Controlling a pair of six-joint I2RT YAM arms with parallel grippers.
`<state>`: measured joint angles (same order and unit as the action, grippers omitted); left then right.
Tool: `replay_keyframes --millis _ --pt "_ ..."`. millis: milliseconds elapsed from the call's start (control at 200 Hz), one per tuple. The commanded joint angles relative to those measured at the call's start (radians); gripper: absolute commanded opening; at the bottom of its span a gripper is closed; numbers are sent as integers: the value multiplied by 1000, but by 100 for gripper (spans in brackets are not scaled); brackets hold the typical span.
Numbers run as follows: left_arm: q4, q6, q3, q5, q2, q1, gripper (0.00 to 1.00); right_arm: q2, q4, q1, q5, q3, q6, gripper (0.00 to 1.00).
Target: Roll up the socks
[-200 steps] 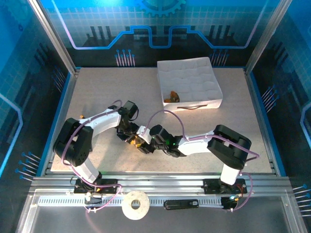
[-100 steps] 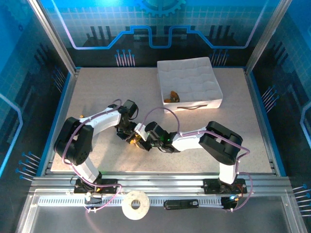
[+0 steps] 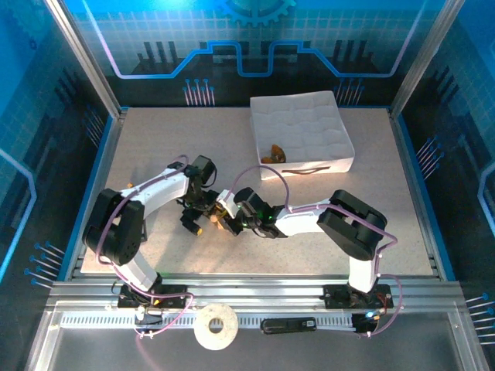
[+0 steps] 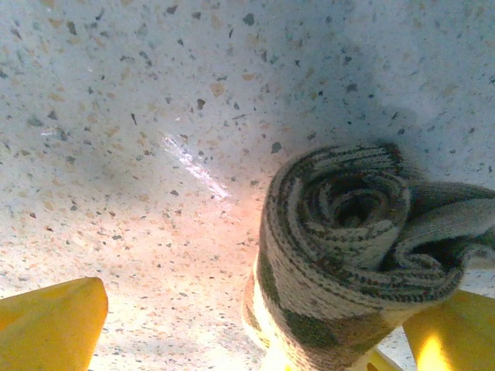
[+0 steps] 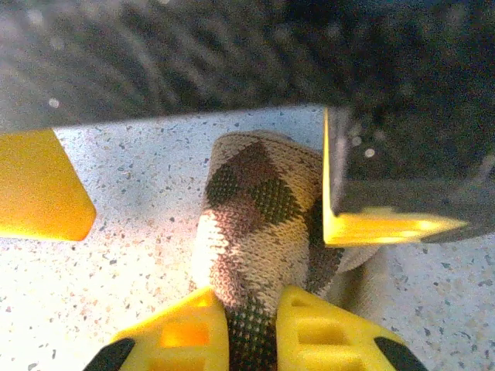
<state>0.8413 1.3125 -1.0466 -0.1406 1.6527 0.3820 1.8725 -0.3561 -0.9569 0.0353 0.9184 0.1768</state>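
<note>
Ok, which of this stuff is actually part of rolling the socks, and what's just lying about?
Job:
- rolled argyle sock
- right hand, shut on it
- left hand, open around it

Lying about:
- white quilted box
- small orange-brown bundle inside the box, too small to identify
- white tape roll
- black bar

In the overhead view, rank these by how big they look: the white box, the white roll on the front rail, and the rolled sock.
1. white box
2. white roll
3. rolled sock, clearly smallest, though partly hidden, so its full size is unsure.
</note>
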Motion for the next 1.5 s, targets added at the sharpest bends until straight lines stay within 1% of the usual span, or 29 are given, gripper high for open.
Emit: replay_keyframes --millis 0,155,280,400,505,660,790,961,986,1051,1121,1261,1296,1331,1366,1401,1456,1496 --pt "-16 34 -46 -23 -6 0 99 64 177 7 9 -31 12 0" --pt "-92 81 -22 -10 -18 -1 99 69 186 4 13 -25 15 0" --pt "-162 132 14 11 -59 -3 99 75 195 3 9 -20 19 0" --pt "-147 141 12 18 -72 -11 99 74 191 2 4 -24 20 0" --pt "-58 97 -40 -64 11 -23 99 73 189 0 5 -22 17 0" --pt "18 10 -114 -111 123 -10 99 74 190 1 1 -19 15 0" --pt "92 -36 -149 -78 181 -1 99 71 189 0 0 -19 16 0" --pt "48 -66 -138 -77 252 5 99 70 186 0 -1 -23 19 0" --pt "43 -68 -132 -80 257 6 95 70 186 0 -2 -24 20 0" --pt "14 -57 -95 -87 243 9 81 68 189 1 -6 -24 19 0" --pt "-7 -37 -56 -85 200 15 58 66 192 2 -11 -24 20 0" --pt "-30 -15 -12 -100 113 25 19 67 200 6 -9 -18 20 0" --pt "-38 -11 0 -104 87 25 13 66 201 7 -8 -15 18 0" --pt "-53 -5 12 -114 64 25 10 63 202 10 -8 -12 18 1" --pt "-67 -1 22 -126 45 26 7 53 201 15 -6 -10 18 6" --pt "-70 8 28 -138 26 24 5 36 200 19 -4 -9 16 14" --pt "-77 18 32 -155 0 22 5 -10 201 30 -2 -10 12 33" --pt "-79 23 29 -162 -19 20 4 -63 201 38 -6 -17 10 43"
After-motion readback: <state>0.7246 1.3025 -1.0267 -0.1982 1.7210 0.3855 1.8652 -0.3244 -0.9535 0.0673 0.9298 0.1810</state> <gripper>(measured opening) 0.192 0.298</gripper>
